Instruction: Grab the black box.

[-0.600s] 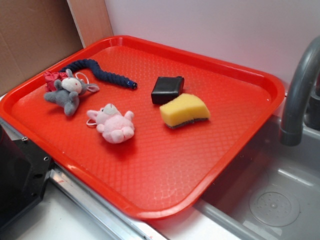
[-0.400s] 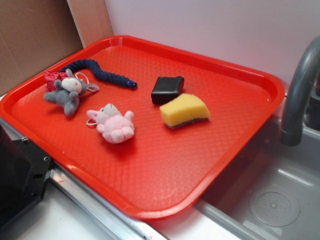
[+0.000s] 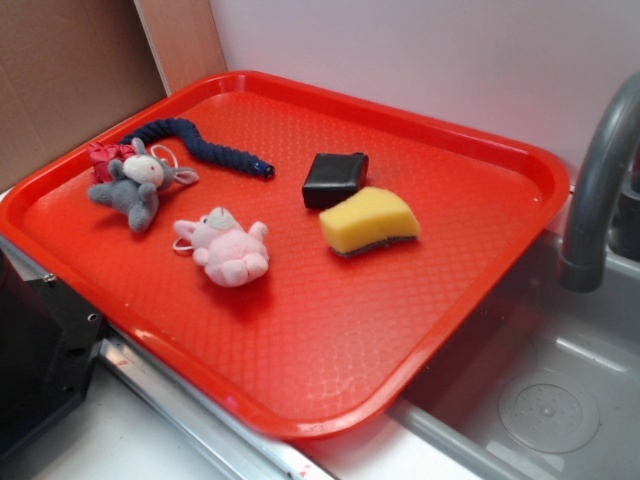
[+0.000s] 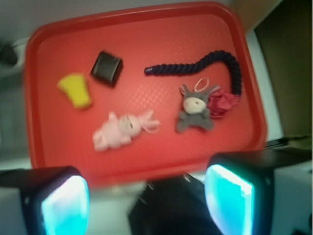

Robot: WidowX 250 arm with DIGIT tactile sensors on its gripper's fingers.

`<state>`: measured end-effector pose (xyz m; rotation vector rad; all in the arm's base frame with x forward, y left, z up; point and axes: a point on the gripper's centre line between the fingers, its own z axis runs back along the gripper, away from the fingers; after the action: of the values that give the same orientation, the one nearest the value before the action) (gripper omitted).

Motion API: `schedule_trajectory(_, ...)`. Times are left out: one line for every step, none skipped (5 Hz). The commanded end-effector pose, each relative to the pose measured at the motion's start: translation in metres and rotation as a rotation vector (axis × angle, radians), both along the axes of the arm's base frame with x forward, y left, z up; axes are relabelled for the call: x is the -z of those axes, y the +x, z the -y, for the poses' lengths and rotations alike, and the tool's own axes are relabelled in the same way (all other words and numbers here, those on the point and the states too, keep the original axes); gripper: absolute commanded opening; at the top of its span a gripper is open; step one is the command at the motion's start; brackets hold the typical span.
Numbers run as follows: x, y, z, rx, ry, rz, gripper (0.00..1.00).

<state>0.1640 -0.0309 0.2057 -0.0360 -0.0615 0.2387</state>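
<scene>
The black box (image 3: 335,179) is a small glossy block lying on the red tray (image 3: 330,330), just behind the yellow sponge (image 3: 369,221). The wrist view shows the black box (image 4: 107,68) at upper left, next to the sponge (image 4: 76,90). My gripper (image 4: 146,203) is open, high above the tray's near edge, with nothing between its cyan pads (image 4: 229,198). It is far from the box and out of the exterior view.
A dark blue braided rope (image 3: 200,142), a grey plush mouse (image 3: 138,184) with a red bit beside it, and a pink plush (image 3: 227,248) lie on the tray's left half. A grey faucet (image 3: 600,190) and sink (image 3: 545,400) stand at the right. A black unit (image 3: 35,350) sits at front left.
Nothing on the tray has moved in the exterior view. The gripper does not appear in any of those frames.
</scene>
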Motion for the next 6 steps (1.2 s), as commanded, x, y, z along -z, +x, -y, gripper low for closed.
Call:
schedule_trajectory(0.014, 0.047, 0.006, -0.191, -0.07, 0.058, 1.0)
schedule_trajectory(0.014, 0.047, 0.006, -0.191, -0.07, 0.058, 1.0)
schedule_trajectory(0.014, 0.047, 0.006, -0.191, -0.07, 0.058, 1.0)
schedule_trajectory(0.065, 0.098, 0.002, -0.191, 0.002, -0.082, 1.0)
schedule_trajectory(0.115, 0.125, 0.007, -0.184, 0.028, -0.084, 1.0)
schedule_trajectory(0.15, 0.119, 0.003, -0.204, 0.05, -0.096, 1.0)
